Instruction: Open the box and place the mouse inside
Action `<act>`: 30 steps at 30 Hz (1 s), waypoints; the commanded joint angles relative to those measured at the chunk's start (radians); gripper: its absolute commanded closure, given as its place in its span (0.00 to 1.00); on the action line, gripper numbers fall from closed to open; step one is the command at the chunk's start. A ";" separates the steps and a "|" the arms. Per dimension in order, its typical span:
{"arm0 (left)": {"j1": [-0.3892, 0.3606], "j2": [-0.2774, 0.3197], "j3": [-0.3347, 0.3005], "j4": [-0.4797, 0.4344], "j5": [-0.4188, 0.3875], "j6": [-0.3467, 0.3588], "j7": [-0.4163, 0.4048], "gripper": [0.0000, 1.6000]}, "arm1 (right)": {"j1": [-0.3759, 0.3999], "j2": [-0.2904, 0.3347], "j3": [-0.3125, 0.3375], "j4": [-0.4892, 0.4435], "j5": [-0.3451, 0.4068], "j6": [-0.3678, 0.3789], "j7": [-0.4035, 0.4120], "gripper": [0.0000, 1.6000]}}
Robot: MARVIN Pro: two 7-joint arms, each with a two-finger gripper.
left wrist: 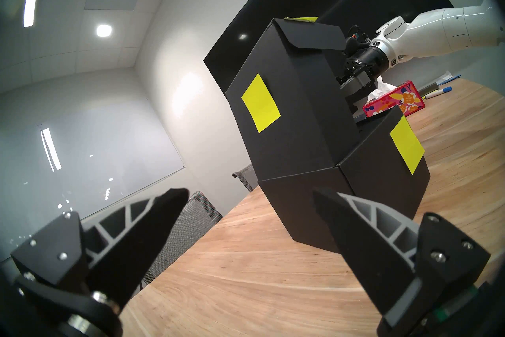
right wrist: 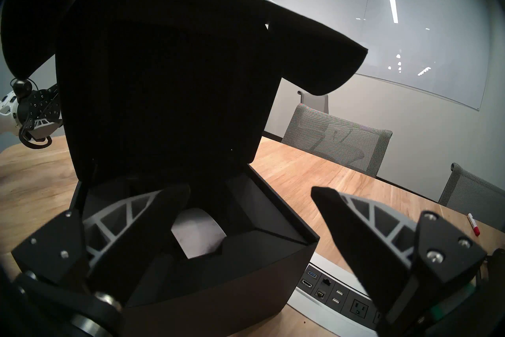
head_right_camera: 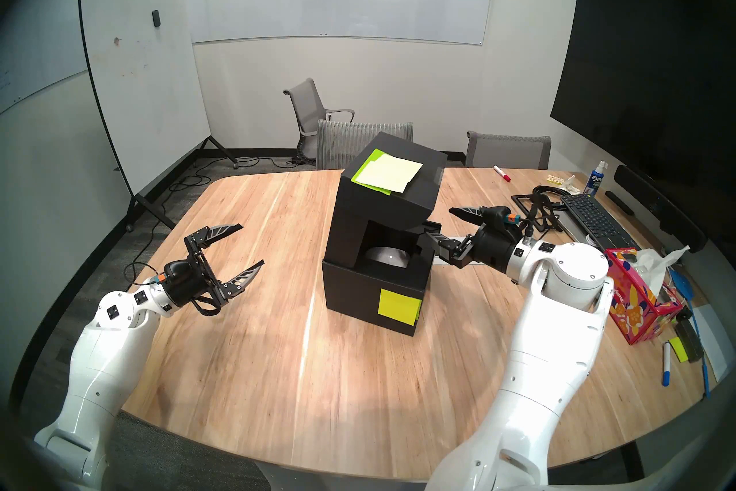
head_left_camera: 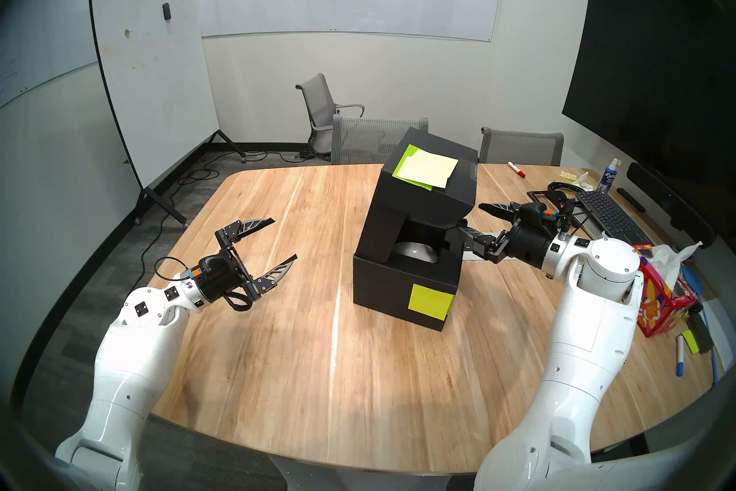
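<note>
Holding my right gripper (right wrist: 250, 198) still at the box, spread wide and empty, I keep clear of the lid (head_left_camera: 428, 183). Mouse (right wrist: 198, 235) sits in the box (head_left_camera: 402, 291); left gripper (head_left_camera: 284, 239) hangs wide open, empty.

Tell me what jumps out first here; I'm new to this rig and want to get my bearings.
The black box at the middle of the wooden table draws the eye: its lid stands raised, bright yellow sticky notes on it, and the white mouse already sits in the well inside. The left gripper hangs apart with jaws spread and empty. The right gripper is close at the box's other side, jaws open too, one finger reaching over the rim.
</note>
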 commanded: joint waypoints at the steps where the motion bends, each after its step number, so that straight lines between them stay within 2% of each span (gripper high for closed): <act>1: -0.005 -0.001 -0.002 -0.020 -0.004 0.000 0.001 0.00 | 0.016 0.001 -0.002 -0.018 0.007 -0.001 0.000 0.00; 30: -0.005 -0.001 -0.001 -0.020 -0.005 0.000 0.002 0.00 | 0.018 -0.002 0.001 -0.018 0.003 -0.003 0.003 0.00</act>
